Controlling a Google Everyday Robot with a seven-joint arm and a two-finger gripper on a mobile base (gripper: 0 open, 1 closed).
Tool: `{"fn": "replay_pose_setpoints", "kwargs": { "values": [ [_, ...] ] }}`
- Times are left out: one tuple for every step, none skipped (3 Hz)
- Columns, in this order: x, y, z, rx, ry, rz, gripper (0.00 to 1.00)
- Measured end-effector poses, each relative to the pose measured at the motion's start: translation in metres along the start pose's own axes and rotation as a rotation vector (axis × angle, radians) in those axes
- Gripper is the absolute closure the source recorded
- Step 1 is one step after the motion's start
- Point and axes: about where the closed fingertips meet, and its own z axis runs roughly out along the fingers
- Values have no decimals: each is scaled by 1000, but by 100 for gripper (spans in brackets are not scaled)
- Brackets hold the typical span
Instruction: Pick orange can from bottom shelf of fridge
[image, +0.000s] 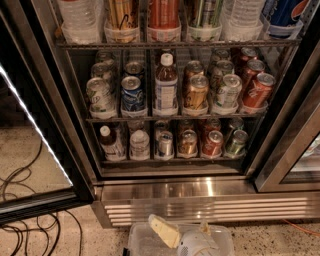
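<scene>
The fridge (170, 192) stands open in front of me, with a ribbed steel base panel. On the bottom shelf (170, 161) the orange can (212, 143) stands upright, second from the right. A gold-brown can (188, 142) is on its left and a green can (236, 142) on its right. My gripper (178, 224) is at the bottom edge of the view, low in front of the base panel and well below the shelf. Its cream fingers (164, 231) are spread apart and hold nothing.
Left of the gold-brown can stand a silver-blue can (165, 144) and two small bottles (111, 145). The rack above holds taller cans (196, 92) and a bottle. The open glass door (35, 150) stands at the left, with cables (20, 200) on the floor beside it. A second door frame (295, 150) is at the right.
</scene>
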Motion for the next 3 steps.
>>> {"fn": "replay_pose_setpoints", "kwargs": {
  "values": [
    [-30,2,9,10,-99,-22,0],
    [-84,4,26,34,-234,-69,0],
    [-123,6,54,57,-332,-102,0]
  ]
}}
